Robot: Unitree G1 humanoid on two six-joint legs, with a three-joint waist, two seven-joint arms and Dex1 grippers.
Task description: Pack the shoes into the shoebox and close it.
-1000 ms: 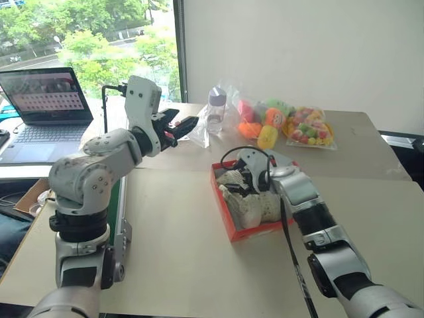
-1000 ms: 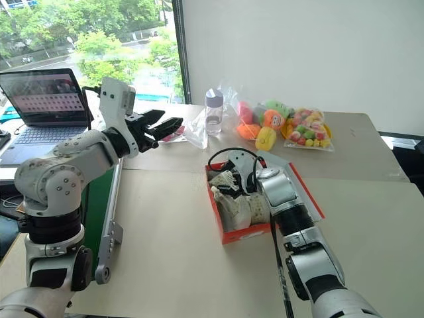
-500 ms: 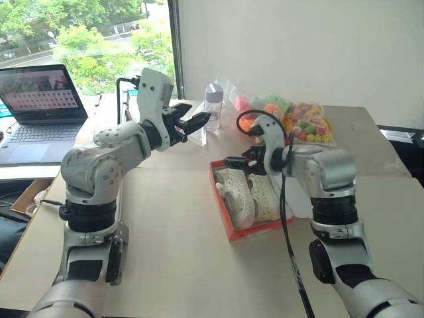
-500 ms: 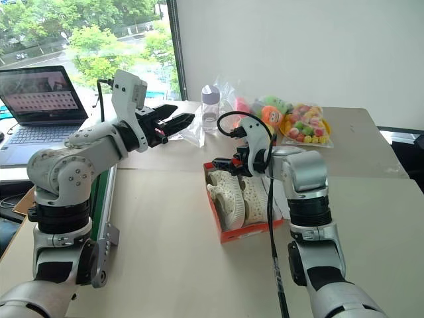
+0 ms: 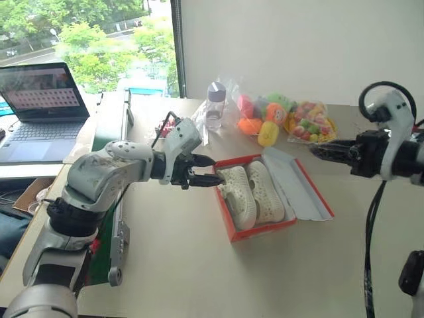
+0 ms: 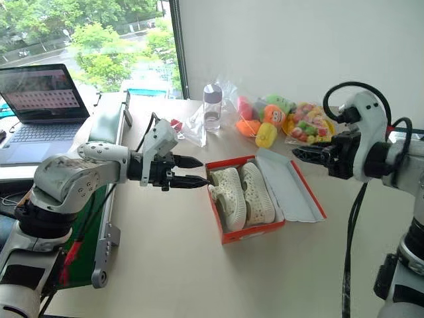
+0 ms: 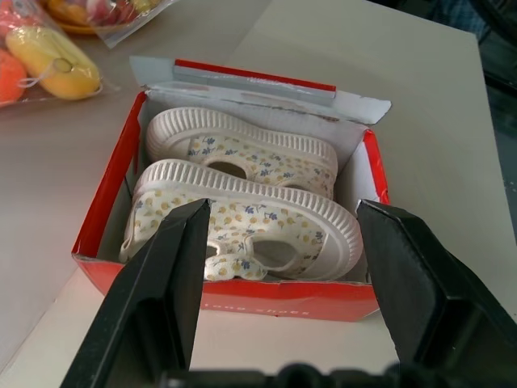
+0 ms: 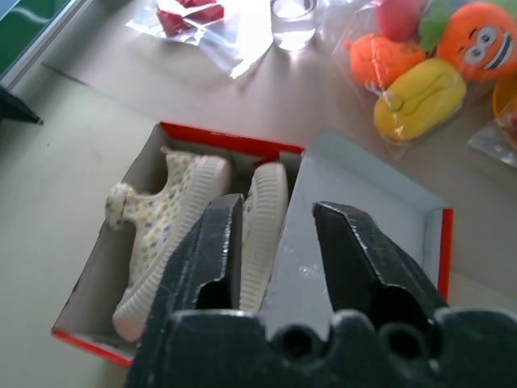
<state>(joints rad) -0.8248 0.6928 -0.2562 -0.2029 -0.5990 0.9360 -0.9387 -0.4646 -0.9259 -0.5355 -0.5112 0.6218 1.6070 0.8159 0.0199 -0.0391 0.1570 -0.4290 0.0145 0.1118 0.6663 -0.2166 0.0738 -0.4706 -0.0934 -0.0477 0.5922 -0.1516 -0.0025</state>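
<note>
I stand at a pale beige desk point(image 5: 172, 265) set against a white wall, with a window onto green trees at my far left. A laptop point(image 5: 41, 106) sits open on a lower surface to my left. Along the far edge of the desk are a clear bottle point(image 5: 214, 106), a crumpled plastic bag point(image 6: 192, 129) and bagged plush toys point(image 5: 281, 122).

The shoebox point(image 5: 228, 222) lies open mid-desk, its lid point(image 5: 301, 192) folded back flat toward my right, white inside up. The shoes point(image 5: 252, 195) lie side by side inside it, pale soles showing, small flower print on the uppers.

My left arm reaches across low over the desk; my left claw point(image 5: 207, 170) points at the box's far-left corner, just beside it and apart from it, fingers spread moderately wide and empty.

My right arm is raised off to the right, well clear of the box; my right claw point(image 6: 303, 153) points back toward it, fingers drawn narrow with a small gap, holding nothing.
</note>
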